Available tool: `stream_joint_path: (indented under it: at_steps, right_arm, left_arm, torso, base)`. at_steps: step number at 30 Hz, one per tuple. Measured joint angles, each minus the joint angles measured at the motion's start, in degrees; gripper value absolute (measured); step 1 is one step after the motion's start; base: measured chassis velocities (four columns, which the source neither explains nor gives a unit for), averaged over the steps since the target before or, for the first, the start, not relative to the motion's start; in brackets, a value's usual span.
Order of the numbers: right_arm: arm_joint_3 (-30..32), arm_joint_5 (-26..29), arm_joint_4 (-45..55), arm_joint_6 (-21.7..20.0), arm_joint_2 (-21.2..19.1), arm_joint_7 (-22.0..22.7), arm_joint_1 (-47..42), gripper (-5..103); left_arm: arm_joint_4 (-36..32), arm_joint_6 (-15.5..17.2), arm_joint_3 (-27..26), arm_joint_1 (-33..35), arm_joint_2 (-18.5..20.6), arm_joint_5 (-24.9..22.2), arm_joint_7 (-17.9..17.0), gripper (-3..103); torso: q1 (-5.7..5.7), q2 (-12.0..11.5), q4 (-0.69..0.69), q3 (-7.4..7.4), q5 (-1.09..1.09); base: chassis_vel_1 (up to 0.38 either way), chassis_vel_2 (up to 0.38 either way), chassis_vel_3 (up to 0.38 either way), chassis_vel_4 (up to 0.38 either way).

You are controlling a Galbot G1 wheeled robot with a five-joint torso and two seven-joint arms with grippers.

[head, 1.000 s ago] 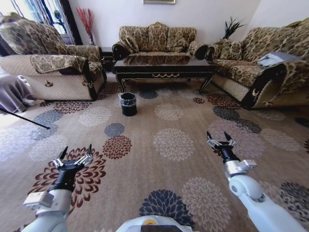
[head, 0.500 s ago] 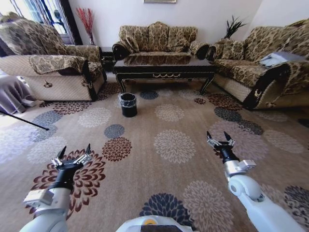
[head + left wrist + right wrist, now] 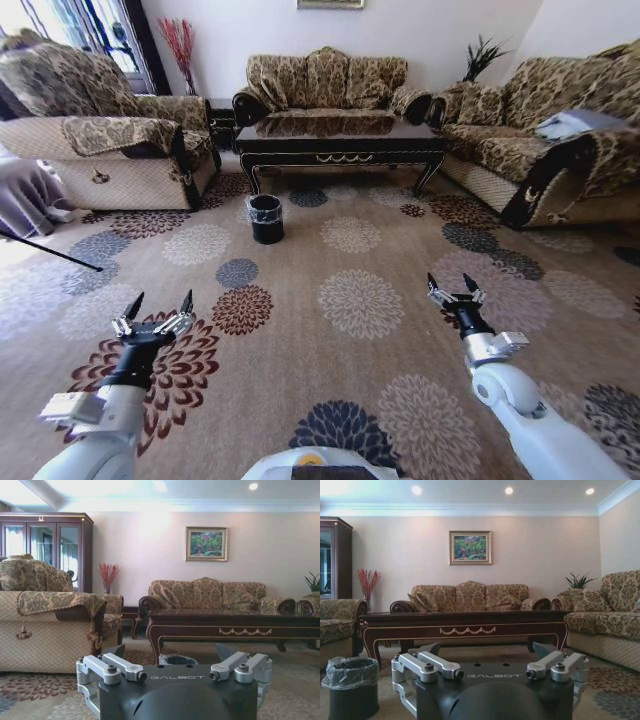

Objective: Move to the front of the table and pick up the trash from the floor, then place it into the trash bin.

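Left gripper point(image 3: 155, 313), lower left of the head view: jaws spread wide, holding nothing. Right gripper point(image 3: 452, 288), lower right: likewise wide apart and empty. The trash bin point(image 3: 265, 217) stands upper centre on the carpet point(image 3: 350, 300), near the table point(image 3: 340, 148) and well apart from both grippers. Open patterned carpet lies between. The right wrist view shows the bin's plastic liner point(image 3: 349, 670); the left wrist view shows only its rim above the gripper.

Bright room; ceiling spotlights point(image 3: 508, 490) glare; window point(image 3: 60, 20) overexposed; head-view edges bowed.

Trash bin point(image 3: 351, 686) beside table point(image 3: 465, 626)
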Motion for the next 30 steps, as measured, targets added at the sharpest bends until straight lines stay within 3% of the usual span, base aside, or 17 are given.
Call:
stream_joint_path:
  at_steps: [15, 30]
  right_arm:
    - [-0.1, -0.8, -0.1, 0.1, 0.1, -0.2, -0.3, 100]
    - [-0.6, -0.9, -0.7, 0.3, 0.1, -0.6, 0.1, 100]
  left_arm:
    - [0.0, -0.5, -0.3, 0.1, 0.4, 0.0, 0.5, 100]
    - [0.0, -0.5, -0.4, -0.3, 0.7, -0.3, 0.6, 100]
  torso:
    - [0.53, 3.9, 0.0, 3.37, 0.0]
    - [1.2, 6.7, 0.0, 5.46, 0.0]
  base:
    - [0.0, 0.0, 0.0, 0.0]
    - [0.0, 0.0, 0.0, 0.0]
